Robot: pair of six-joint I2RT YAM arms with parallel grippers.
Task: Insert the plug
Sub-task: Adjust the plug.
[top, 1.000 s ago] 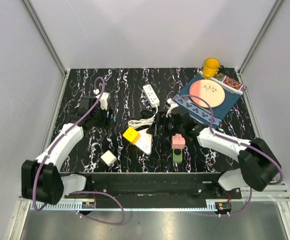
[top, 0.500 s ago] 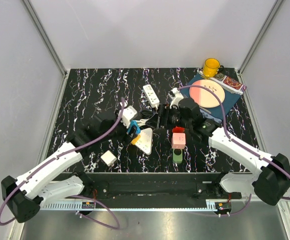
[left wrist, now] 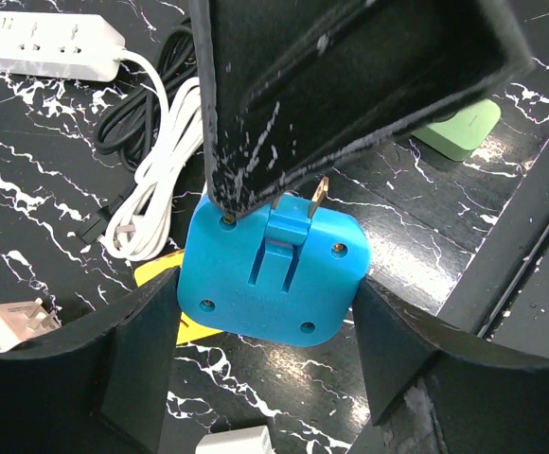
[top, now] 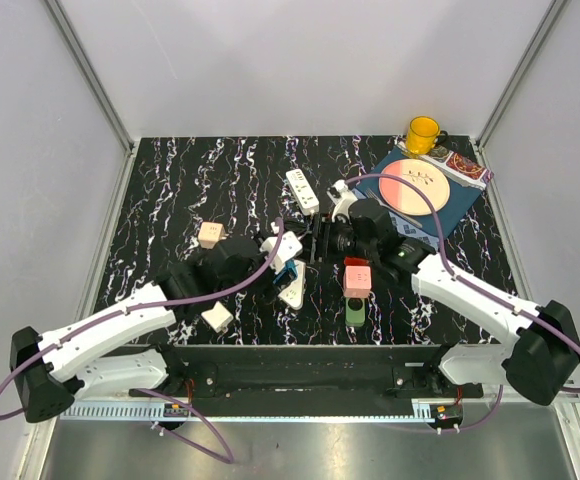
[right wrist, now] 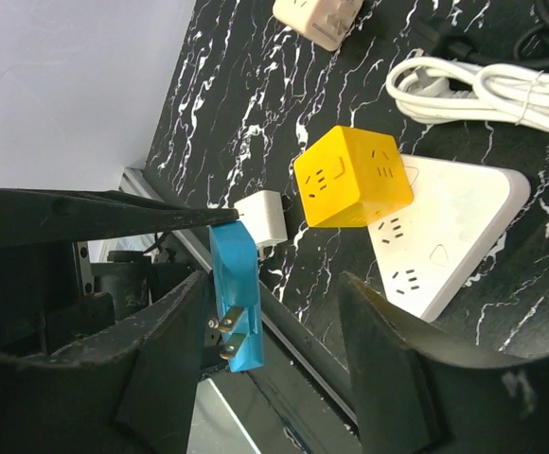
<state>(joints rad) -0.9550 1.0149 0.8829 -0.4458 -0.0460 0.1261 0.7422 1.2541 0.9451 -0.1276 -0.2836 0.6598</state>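
My left gripper (top: 286, 262) is shut on a blue plug (left wrist: 270, 274), held by its sides with the brass prongs (left wrist: 317, 197) facing away from the wrist. In the right wrist view the blue plug (right wrist: 237, 293) hangs just inside the left finger of my right gripper (right wrist: 279, 359), which is open. My right gripper (top: 318, 243) faces the left one at the table's middle. A yellow cube socket (right wrist: 355, 177) sits on a white triangular power strip (right wrist: 445, 236). A white straight power strip (top: 302, 190) lies farther back.
Pink (top: 356, 280) and green (top: 355, 312) adapters lie beside the right arm. A white cube adapter (top: 216, 317) and a beige adapter (top: 210, 234) lie to the left. Coiled white cable (left wrist: 151, 170) lies beside the strips. A yellow mug (top: 422, 133) and plate (top: 415, 185) stand back right.
My left arm has swung from the left back of the table to the middle, carrying the blue plug up to the right gripper. The beige adapter now shows behind it.
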